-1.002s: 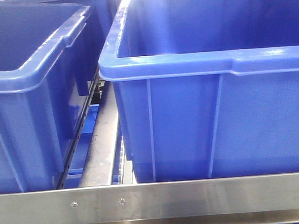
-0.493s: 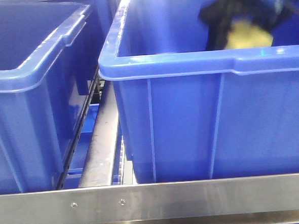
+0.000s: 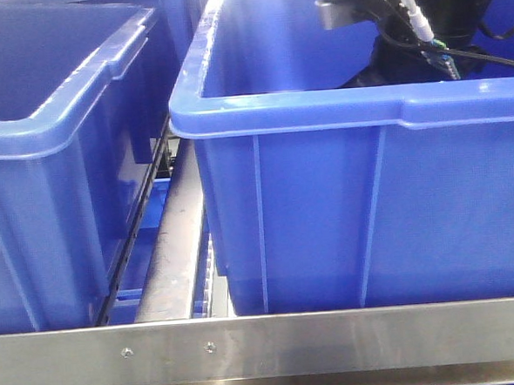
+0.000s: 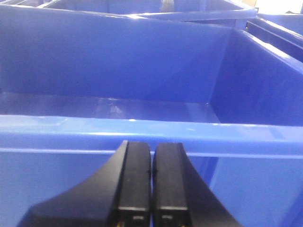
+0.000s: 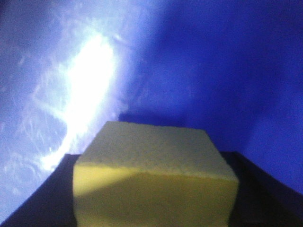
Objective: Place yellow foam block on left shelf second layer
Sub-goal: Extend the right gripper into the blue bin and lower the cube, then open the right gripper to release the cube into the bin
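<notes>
Since half a second ago the right arm (image 3: 421, 25) has dropped deeper into the right bin (image 3: 362, 203); the yellow block seen above the rim then is now hidden below it in the front view, and a second ago no arm was in sight at all

Left to right in the front view: left bin (image 3: 46, 170), blue plastic, sits beside the right bin with a gap between them showing a metal rail (image 3: 169, 259). A steel bar (image 3: 336, 340) with two screws runs across the bottom. Right arm reaches down into the right bin near its front right corner, black body, white cable and dark wires on it, a grey bracket sticking out to the left; its fingers are below the rim, not visible here

Left wrist view: left gripper (image 4: 151, 184), black fingers pressed together with nothing between them, level, just in front of a blue bin's front rim (image 4: 151, 135)

Right wrist view: yellow foam block (image 5: 154, 179) clamped between the right gripper (image 5: 154, 194) with its black fingers (image 5: 262, 189) on either side, inside the blue bin, glare on the wall at left. Whether the block touches the floor can't be told

No readable labels or writing anywhere
</notes>
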Available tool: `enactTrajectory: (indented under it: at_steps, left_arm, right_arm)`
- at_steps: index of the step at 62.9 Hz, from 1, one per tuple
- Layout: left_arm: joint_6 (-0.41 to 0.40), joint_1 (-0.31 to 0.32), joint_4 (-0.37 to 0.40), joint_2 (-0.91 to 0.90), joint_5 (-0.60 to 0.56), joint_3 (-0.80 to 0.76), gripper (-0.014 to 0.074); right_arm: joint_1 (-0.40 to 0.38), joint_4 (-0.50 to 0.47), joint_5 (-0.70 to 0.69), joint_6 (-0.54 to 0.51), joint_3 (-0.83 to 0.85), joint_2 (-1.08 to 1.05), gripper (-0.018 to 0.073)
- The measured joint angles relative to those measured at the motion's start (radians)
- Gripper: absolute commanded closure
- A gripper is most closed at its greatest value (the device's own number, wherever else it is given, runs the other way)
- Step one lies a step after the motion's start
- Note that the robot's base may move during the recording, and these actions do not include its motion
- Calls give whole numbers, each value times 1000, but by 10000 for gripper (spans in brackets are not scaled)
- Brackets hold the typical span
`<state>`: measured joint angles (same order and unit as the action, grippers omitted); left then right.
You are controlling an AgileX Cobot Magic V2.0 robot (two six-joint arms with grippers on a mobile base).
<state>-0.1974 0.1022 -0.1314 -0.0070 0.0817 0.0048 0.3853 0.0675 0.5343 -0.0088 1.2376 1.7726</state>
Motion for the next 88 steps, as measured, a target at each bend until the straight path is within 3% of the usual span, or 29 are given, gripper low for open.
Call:
enactTrajectory:
  at_steps: [24, 37, 43, 62, 74, 88]
  left_arm:
    - [0, 0, 0, 0, 0, 0, 460]
    - [0, 0, 0, 0, 0, 0, 460]
    - [0, 0, 0, 0, 0, 0, 460]
    - [0, 0, 0, 0, 0, 0, 460]
    - [0, 0, 0, 0, 0, 0, 460]
    - [0, 0, 0, 0, 0, 0, 460]
  right_arm:
    - [0, 0, -12, 0, -15, -79, -42]
    - [0, 0, -157, 0, -191, -269, -25]
    - [0, 2, -251, 0, -307, -384, 55]
    - [0, 5, -453, 0, -622, -774, 537]
    - [0, 5, -487, 0, -727, -981, 526]
    - [0, 5, -485, 0, -749, -1077, 526]
